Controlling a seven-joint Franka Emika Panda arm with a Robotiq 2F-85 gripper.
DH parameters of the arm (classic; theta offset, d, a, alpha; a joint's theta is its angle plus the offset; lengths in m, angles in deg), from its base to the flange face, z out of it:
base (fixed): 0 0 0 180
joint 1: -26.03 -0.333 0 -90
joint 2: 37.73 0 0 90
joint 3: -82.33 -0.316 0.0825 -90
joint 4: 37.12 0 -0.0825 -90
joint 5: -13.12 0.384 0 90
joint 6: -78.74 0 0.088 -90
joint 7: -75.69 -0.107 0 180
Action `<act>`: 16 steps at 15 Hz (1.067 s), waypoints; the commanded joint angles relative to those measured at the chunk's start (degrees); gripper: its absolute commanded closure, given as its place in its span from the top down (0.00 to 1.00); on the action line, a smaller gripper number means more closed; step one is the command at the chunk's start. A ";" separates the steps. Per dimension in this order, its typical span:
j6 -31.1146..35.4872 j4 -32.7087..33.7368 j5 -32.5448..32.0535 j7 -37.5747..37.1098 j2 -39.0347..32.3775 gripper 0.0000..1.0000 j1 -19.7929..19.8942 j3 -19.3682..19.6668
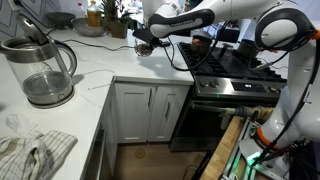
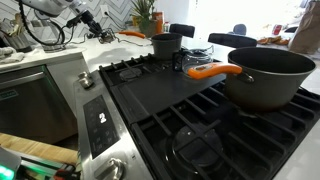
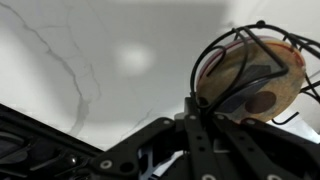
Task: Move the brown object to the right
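The brown object (image 1: pixel 145 47) is a small round dark wire basket at the back of the white counter, close to the stove's edge. In the wrist view it (image 3: pixel 255 70) fills the upper right, with thin wire ribs, a rim ring and a tan patterned inside. My gripper (image 1: pixel 140 38) reaches in from the right over the stove, and its dark fingers (image 3: pixel 190 110) are closed on the basket's rim wires. The basket hangs in the air above the counter. In an exterior view the gripper (image 2: pixel 88 20) shows far off at the upper left.
A large glass kettle (image 1: pixel 45 70) stands at the counter's left, with a thin cable (image 1: pixel 110 80) beside it and a crumpled cloth (image 1: pixel 35 150) in front. The black stove (image 1: pixel 235 70) holds a grey pot with an orange handle (image 2: pixel 265 75) and a small pot (image 2: pixel 165 45). Plants (image 1: pixel 118 15) stand behind.
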 commanded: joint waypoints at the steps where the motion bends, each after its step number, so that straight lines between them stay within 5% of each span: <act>1: -0.52 0.28 -1.28 -0.58 -0.04 0.06 1.70 -2.54; 6: -1.78 2.66 1.15 -1.57 -1.47 0.02 3.25 -3.08; 16: -9.91 12.41 14.96 -3.94 -5.40 0.02 14.74 -3.34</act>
